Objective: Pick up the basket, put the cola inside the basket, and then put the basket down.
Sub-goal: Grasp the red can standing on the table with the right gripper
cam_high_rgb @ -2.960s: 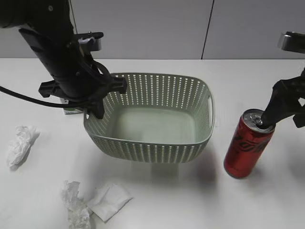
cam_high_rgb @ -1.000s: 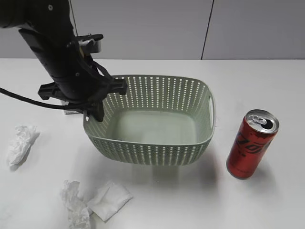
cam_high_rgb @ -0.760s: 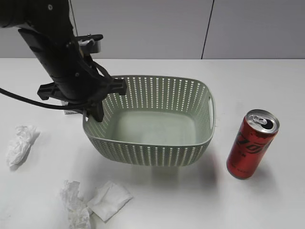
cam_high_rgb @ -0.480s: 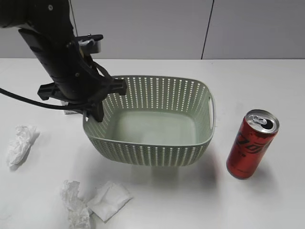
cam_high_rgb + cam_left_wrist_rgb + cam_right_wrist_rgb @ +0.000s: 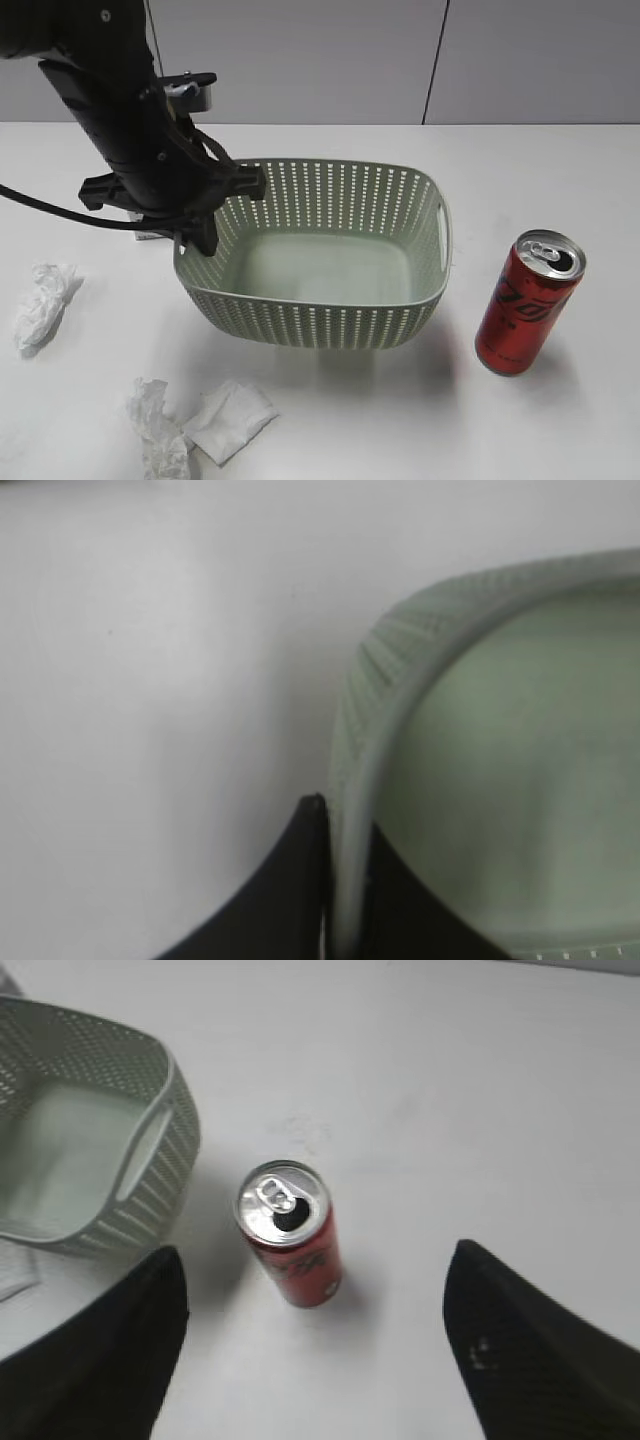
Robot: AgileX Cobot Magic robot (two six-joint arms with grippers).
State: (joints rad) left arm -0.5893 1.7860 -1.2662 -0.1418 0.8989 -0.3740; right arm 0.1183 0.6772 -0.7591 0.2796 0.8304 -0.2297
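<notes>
Gripping the near-left corner of the basket (image 5: 330, 255), the left end effector (image 5: 205, 215) has its black fingers pinched on either side of the rim. The basket is pale sage green, rectangular with rounded corners, walls pierced by rows of small slots, and a cut-out handle shows on its right side. It looks raised off the white desk (image 5: 560, 200) on the held side, with a soft shadow beneath. The cola (image 5: 528, 302), a slim red can with black lettering and an opened silver top, stands upright on the desk just right of the basket, apart from it.

Three seconds ago the right arm was at the can's top and the can leaned; now that arm is gone from the exterior view and the can stands straight. The basket has barely shifted.

From the left wrist, the dark fingers (image 5: 310, 880) are seen clamped on the basket rim (image 5: 400, 710). The right wrist view looks down on the cola (image 5: 292, 1232) from above, with the right end effector (image 5: 315, 1355) spread wide and holding nothing, basket (image 5: 150, 1180) at left.
</notes>
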